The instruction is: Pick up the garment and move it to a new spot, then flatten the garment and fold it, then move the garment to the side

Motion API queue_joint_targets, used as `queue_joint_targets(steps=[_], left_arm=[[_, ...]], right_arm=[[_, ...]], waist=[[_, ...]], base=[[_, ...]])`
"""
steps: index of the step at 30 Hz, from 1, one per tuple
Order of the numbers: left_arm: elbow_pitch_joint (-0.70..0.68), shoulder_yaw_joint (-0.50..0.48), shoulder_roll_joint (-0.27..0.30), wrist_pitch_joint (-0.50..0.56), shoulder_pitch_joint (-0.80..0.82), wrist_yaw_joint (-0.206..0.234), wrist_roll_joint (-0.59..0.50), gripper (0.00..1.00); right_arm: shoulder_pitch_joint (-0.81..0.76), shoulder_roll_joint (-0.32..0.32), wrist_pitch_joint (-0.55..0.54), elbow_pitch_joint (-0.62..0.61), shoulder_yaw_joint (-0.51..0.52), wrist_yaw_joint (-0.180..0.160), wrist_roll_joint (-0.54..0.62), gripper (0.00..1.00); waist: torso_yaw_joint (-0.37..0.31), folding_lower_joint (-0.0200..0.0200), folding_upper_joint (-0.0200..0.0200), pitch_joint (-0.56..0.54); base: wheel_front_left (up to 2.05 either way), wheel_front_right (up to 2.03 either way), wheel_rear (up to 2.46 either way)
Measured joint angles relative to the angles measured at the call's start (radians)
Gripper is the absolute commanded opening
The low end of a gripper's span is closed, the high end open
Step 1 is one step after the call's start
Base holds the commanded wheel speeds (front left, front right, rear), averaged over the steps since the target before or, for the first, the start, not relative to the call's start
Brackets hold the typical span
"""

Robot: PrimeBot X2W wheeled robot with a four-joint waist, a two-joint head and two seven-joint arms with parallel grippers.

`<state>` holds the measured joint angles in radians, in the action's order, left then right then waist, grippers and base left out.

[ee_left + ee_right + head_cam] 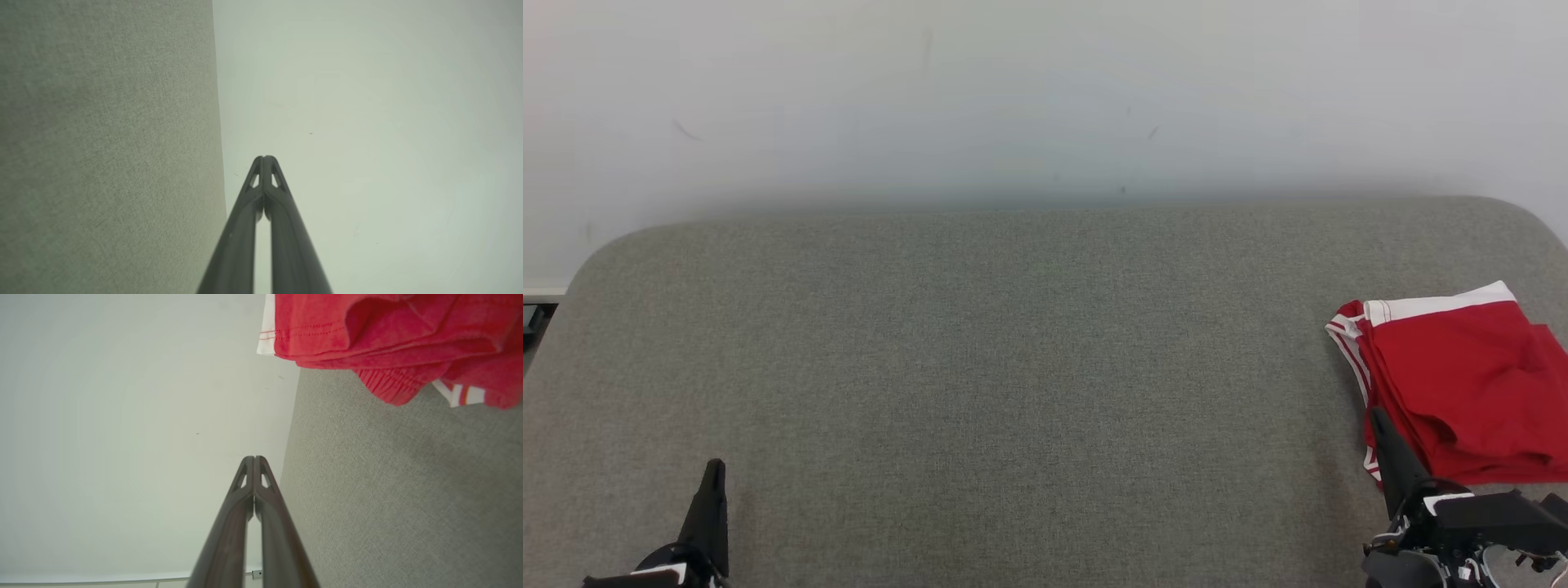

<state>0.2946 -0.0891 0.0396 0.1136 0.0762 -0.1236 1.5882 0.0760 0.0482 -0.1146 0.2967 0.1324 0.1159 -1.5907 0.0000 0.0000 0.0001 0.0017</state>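
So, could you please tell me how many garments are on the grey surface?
1. The red garment with white trim lies at the right edge of the grey surface, beyond the right hand; it runs past the head view's border, so another could be hidden there.

Place: we think this is a plain test room or lab, but we cannot be sure.
Surface: we see a wide pad in grey woven cloth, with rounded far corners.
Wall: a white wall with a few small marks stands just behind the pad's far edge.
Foot of wall: a pale skirting strip.
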Motion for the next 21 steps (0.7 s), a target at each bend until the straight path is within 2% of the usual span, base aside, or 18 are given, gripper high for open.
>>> queue_joint_targets(steps=[21], left_arm=[[0.002,-0.001,-0.001,0.0,0.0,0.0,0.006,0.0]], right_arm=[[0.005,-0.002,0.0,0.0,0.0,0.004,-0.011,0.0]], waist=[[0.0,0.0,0.0,0.0]], base=[[0.0,0.0,0.0]])
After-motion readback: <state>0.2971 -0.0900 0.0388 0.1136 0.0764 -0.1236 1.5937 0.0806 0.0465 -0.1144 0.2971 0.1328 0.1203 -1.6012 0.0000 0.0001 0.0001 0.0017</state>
